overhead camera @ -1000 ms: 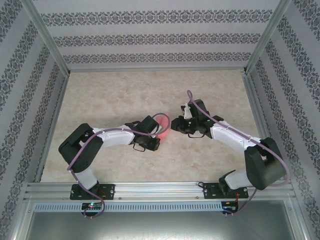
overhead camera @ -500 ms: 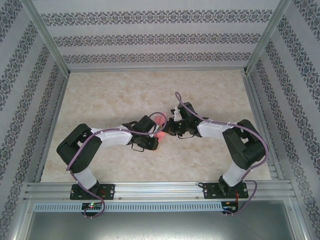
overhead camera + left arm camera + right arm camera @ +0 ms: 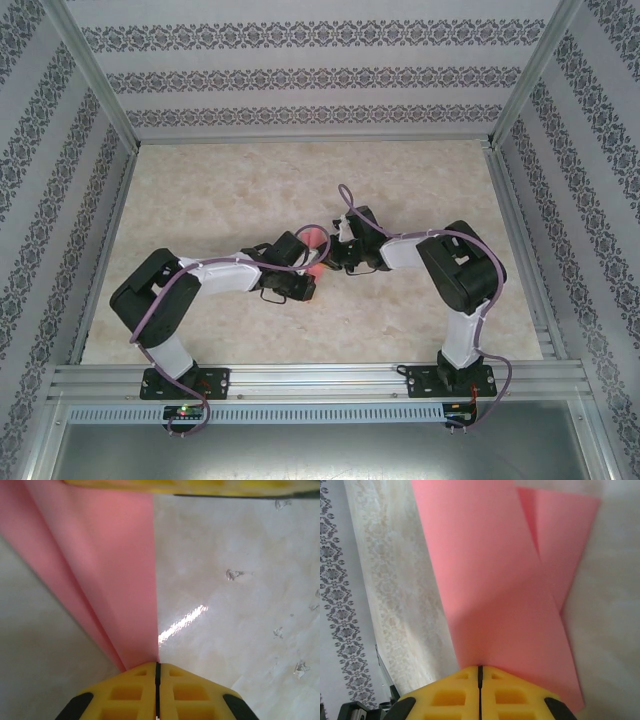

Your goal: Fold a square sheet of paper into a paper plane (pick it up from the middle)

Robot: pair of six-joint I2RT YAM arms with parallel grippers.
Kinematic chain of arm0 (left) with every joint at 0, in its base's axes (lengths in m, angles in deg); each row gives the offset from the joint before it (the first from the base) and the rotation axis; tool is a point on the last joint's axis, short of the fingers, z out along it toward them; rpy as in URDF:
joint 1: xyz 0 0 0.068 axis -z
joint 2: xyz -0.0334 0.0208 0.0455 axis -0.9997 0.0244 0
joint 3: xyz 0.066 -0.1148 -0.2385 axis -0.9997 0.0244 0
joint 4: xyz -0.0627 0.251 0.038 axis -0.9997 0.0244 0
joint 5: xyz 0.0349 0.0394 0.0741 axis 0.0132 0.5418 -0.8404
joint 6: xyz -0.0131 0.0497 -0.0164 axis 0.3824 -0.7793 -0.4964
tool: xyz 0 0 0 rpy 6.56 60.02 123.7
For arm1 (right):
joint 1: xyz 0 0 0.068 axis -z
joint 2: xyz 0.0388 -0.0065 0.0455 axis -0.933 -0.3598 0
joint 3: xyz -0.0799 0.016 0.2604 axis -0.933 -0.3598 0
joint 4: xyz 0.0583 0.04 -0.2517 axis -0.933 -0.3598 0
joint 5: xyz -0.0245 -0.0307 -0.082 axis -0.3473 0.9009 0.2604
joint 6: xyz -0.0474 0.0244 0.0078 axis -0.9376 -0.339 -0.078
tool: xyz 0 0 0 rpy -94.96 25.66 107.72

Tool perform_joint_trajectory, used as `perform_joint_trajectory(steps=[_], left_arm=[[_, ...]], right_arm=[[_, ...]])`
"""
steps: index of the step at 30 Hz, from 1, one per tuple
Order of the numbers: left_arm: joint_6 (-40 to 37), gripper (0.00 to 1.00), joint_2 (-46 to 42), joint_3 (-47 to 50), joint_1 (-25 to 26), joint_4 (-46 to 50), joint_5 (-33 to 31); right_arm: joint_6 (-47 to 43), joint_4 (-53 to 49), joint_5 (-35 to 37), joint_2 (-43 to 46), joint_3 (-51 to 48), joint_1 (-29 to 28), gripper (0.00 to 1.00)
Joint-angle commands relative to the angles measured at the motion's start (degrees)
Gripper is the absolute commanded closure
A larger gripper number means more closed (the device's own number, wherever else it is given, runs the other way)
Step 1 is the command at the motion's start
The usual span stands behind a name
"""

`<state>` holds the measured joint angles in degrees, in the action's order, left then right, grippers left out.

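Swinging in toward the paper (image 3: 318, 238), the right arm (image 3: 455, 270) has tucked its elbow up. It has carried the right fingers (image 3: 334, 258) from well apart to the paper's edge, where they have shut. The left arm (image 3: 215, 272) has hardly shifted, and the left fingers (image 3: 308, 272) stay on the paper's opposite side.

Both pairs of fingers are now clamped on the paper. From the left wrist, the left fingers (image 3: 151, 676) sit flat together with the pink sheet running out of their seam. A crease leads away from the tips, so the paper (image 3: 115, 565) opens into a shallow V. From the right wrist, the right fingers (image 3: 472, 677) are likewise pressed closed, and the paper (image 3: 490, 580) fans away from them with one layer lying over another. A fold line slants across the far corner.

The paper seems to be held up between the two grips, with the middle of the counter (image 3: 230, 190) below it. Most likely each pair of fingers takes one side so that the sheet stays taut and neither end flops while a fold is set. The left grip at the crease's end would fix the line, and the right grip on the layered edge would keep the flap from springing open.

The sheet is folded but is not yet a pointed dart, so I judge the task to be at an early or middle fold. Thin paper like this can tear or slip if the two grips pull apart unevenly.
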<state>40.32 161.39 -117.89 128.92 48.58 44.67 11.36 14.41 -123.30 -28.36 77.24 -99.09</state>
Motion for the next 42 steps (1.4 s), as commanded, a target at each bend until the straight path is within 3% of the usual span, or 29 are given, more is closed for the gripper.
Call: perform_joint_trajectory(steps=[1, 15, 26, 30, 42], left_arm=[[-1.3, 0.90, 1.3, 3.4, -1.3, 6.5, 0.4], [-1.2, 0.88, -4.7, 4.6, -3.9, 6.1, 1.4], [0.4, 0.71, -10.8, 4.7, -6.5, 5.0, 1.5], [-0.2, 0.69, -10.5, 3.7, -7.6, 6.2, -1.7], [0.9, 0.63, -6.5, 2.4, -9.1, 2.6, -1.6]], right_arm=[[0.7, 2.8, -0.6, -1.5, 1.9, -0.3, 0.93], [0.2, 1.0, 0.4, -4.4, 4.5, -1.5, 0.93], [-0.4, -1.6, 1.8, -5.5, 6.3, -3.0, 0.93], [-0.6, -2.0, 1.9, -5.7, 6.7, -3.3, 0.92], [-0.6, -2.3, 2.1, -6.3, 7.6, -3.9, 0.91]])
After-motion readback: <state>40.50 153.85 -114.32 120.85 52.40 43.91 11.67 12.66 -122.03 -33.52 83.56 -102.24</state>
